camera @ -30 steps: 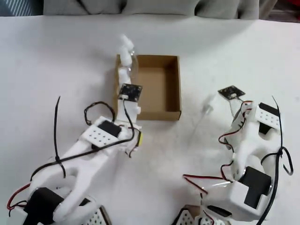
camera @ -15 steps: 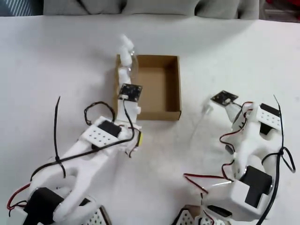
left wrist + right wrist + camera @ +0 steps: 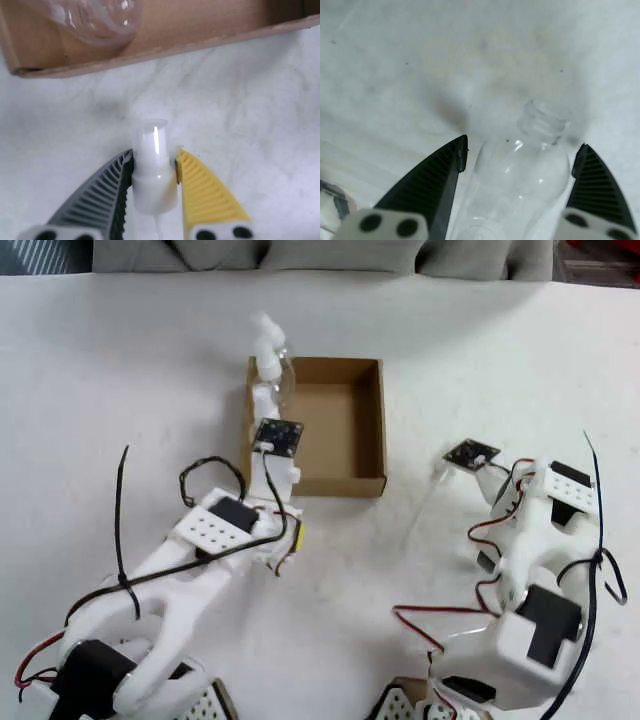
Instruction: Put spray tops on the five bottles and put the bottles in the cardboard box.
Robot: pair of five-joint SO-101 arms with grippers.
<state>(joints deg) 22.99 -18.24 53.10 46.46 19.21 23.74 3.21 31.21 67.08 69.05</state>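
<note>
No legible text, label, number or sign anywhere; cardboard box (image 3: 345, 484) plain, bottle (image 3: 520, 175) unmarked

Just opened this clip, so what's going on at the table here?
Two arms are working on the spray bottles. The left gripper is shut on a white spray top, held just outside the cardboard box, where a clear bottle already lies. The right gripper is open, with a finger on either side of an uncapped bottle on the table. The uncapped bottle's threaded neck is bare.
</note>
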